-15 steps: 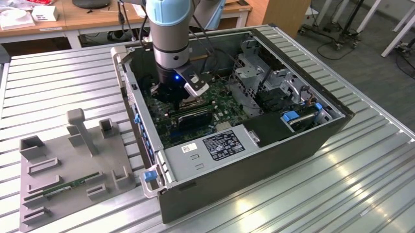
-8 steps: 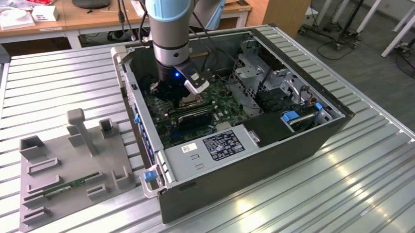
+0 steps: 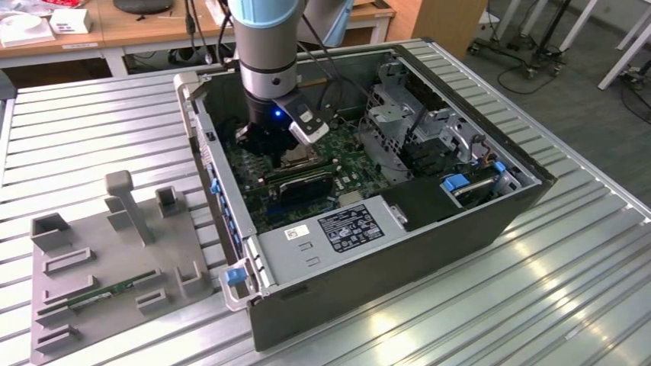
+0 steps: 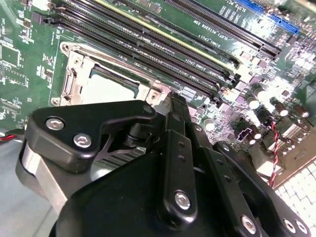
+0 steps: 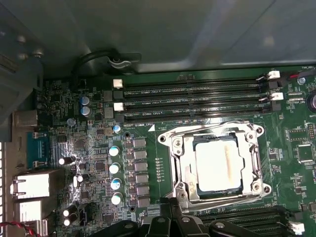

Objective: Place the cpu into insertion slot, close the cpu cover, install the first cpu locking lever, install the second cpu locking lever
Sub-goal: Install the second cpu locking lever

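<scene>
Claw (image 4: 173,101) apparently pressed together (tips partly hidden), empty, at insertion slot (image 5: 177,170) edge, cpu (image 5: 218,165) seated, cpu cover (image 5: 216,132) down.

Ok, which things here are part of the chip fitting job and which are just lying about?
Part of the job:
- cpu, lying in the socket
- insertion slot
- cpu cover, down around the chip
- gripper, just above the socket

Just lying about:
- memory slots
- power supply box
- grey holder tray beside the case, with a memory stick
</scene>
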Available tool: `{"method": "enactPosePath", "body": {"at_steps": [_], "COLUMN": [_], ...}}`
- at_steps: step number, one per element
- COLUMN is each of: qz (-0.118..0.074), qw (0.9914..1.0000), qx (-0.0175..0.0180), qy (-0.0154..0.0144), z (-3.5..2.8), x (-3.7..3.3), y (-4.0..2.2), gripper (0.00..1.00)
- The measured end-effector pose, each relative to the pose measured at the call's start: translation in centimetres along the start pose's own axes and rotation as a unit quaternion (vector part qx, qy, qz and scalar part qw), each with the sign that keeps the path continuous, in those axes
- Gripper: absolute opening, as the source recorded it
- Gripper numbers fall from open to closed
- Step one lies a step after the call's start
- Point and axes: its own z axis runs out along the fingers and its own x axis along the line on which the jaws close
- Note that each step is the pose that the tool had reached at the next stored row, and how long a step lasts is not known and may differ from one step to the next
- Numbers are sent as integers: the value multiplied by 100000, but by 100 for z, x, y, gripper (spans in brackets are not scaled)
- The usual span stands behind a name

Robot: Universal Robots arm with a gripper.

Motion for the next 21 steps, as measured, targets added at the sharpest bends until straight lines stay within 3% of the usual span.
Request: {"method": "enactPosePath", "body": {"at_steps": [3, 9, 21], "qz": [-6, 0, -3], "qw": [100000, 100000, 100000], "qx": [19, 10, 6], "qy": [14, 5, 9], "z": [-1, 9, 34], "x": [-15, -116, -409], "y": [1, 11, 44], "gripper": [11, 11, 11]}}
